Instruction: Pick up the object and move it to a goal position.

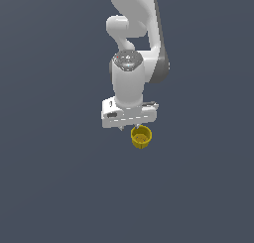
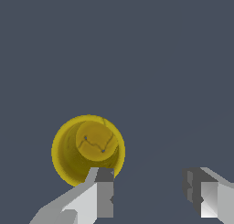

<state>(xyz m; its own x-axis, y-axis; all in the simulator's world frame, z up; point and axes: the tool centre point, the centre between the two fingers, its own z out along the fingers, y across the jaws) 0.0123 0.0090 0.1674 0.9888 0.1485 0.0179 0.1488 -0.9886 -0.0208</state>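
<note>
Two pale fingers [image 2: 103, 195] fill the lower edge of the wrist view, spread wide with bare grey surface [image 2: 151, 58] between them; both are cut off by the frame's bottom, so their bases cannot be seen. One fingertip overlaps the near rim of the yellow cup [image 2: 87, 147], hiding a small part of it, while the other stands well apart from the cup at lower right. The cup stands upright with its mouth toward the camera, its hollow inside and round bottom showing, with a faint dark zigzag mark on the bottom. Whether the overlapping finger touches the rim cannot be told.

From the exterior view, the white arm [image 1: 131, 38] comes down from the top centre of the frame, its upper part cut off. Its gripper [image 1: 130, 127] hangs just above the cup [image 1: 141, 137], which sits slightly right of centre. Here the fingers are mostly hidden under the hand's body, only short dark tips showing. Nothing is held.
</note>
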